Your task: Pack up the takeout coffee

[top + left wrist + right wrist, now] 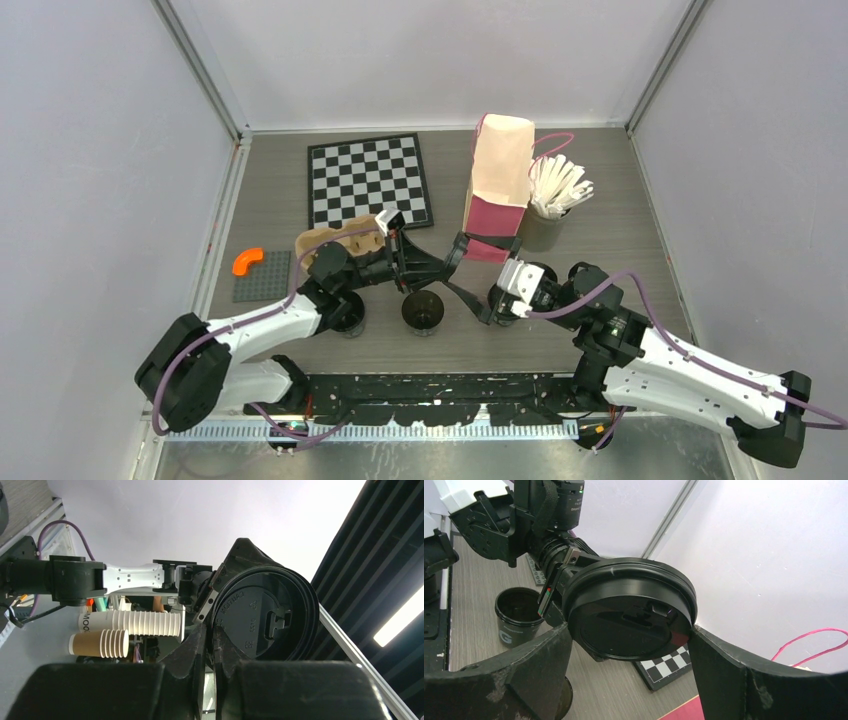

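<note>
Lid (631,612), one in sight, hangs in the air, its rim pinched tight in my left gripper (212,636). My right gripper (630,630) has its jaws wide at the lid's two edges; contact I cannot tell. Three cups stand below: open cup (423,312), second cup (349,322) and third cup. Bare table (620,250) lies to the right.

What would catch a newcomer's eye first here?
A black lid is held in mid-air at centre, pinched at its rim by the left gripper, with the right gripper open on either side of it. An open black cup stands nearby, and the upright paper bag behind.
</note>
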{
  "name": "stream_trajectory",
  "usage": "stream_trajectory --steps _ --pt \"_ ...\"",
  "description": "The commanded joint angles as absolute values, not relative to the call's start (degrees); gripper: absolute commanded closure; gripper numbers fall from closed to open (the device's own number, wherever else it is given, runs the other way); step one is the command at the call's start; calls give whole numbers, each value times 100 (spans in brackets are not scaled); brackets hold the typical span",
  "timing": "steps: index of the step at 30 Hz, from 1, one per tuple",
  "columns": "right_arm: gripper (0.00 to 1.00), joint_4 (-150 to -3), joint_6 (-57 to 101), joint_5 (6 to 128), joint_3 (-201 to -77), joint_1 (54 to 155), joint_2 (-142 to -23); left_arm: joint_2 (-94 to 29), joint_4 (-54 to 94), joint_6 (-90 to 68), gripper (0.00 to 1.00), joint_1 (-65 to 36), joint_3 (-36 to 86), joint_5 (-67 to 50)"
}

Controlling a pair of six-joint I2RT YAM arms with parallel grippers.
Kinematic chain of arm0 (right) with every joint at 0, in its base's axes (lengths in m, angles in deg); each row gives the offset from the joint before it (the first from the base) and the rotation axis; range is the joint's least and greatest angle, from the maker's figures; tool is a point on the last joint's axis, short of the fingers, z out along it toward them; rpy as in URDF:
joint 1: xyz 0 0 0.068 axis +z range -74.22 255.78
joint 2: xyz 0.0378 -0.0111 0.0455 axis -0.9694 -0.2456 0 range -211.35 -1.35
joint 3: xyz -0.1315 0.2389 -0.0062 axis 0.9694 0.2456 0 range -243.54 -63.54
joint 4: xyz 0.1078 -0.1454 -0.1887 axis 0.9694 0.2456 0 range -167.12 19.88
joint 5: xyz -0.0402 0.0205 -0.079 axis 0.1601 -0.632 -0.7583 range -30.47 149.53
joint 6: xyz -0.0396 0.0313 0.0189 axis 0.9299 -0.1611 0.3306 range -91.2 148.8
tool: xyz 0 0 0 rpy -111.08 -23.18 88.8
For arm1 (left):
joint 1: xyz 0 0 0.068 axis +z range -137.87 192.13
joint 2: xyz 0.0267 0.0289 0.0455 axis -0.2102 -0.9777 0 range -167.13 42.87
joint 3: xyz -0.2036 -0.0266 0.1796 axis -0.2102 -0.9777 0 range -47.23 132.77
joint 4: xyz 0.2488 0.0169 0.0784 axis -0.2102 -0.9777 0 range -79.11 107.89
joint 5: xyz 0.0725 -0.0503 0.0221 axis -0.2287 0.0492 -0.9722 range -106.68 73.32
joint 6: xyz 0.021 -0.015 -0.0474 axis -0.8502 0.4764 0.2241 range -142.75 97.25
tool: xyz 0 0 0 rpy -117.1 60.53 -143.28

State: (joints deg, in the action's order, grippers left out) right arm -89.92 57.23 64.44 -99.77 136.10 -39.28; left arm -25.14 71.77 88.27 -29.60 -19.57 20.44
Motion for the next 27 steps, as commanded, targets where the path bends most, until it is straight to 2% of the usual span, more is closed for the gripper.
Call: stream_trajectory --steps 1,6,11,13,15,18,20,23,27 --pt "13 -9037 5768 6506 -10248 13628 -3892 -2633 7221 8577 89 -3124 -1739 1999" --pt "15 -8904 5687 6429 -10225 13634 -3811 -2529 7220 8497 81 -3155 -1907 1772" --pt "15 -8720 5429 6109 -10157 13633 -3709 -2006 6812 8095 59 -3127 -2225 1206" --pt "15 -8637 5162 5980 -10113 13626 -3656 -1686 6279 7634 54 -3031 -2229 1077" --pt "17 -8435 4871 5717 -10144 13630 -3631 -1272 5478 7143 51 -2874 -2171 952" --pt "19 -8024 4051 5371 -10322 13629 -3691 -394 3135 5954 43 -2599 -1748 645" --pt "20 -7509 3539 5158 -10550 13634 -3794 44 1392 4915 33 -2407 -1098 210" --pt "22 -6783 2700 4847 -10909 13631 -4054 428 -867 3415 16 -2361 -73 -1049" --pt "24 -5642 1660 4568 -11514 13631 -4579 583 -2545 2166 1 -2355 792 -2411"
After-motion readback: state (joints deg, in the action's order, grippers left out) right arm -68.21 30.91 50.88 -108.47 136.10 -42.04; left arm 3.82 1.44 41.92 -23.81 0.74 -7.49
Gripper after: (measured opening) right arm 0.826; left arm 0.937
